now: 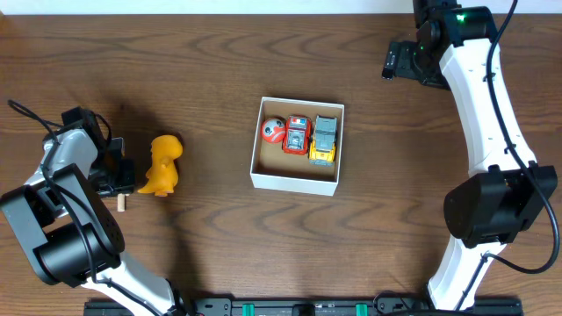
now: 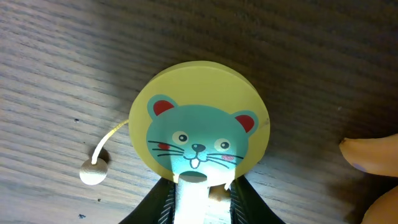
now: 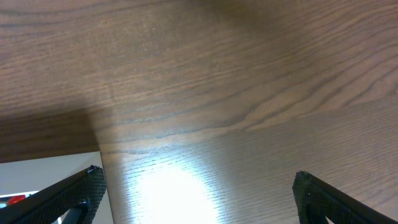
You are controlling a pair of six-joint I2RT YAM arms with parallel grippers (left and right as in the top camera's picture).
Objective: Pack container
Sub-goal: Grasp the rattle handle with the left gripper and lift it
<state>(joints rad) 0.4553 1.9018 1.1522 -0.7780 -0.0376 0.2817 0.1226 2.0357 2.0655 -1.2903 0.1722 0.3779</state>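
Now: left hand [image 2: 198,190] grips yellow disc [image 2: 200,81], teal mouse face printed.

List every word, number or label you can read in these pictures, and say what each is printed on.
No text can be read in any view.
On the yellow disc toy: only a teal animal face, no letters.
On the red car in the container: white and blue markings, too small to read.
On the grey and yellow car: nothing legible.

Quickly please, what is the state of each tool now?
Left tool: closed on the round yellow disc with a teal animal face.
Right tool: open, holding nothing.
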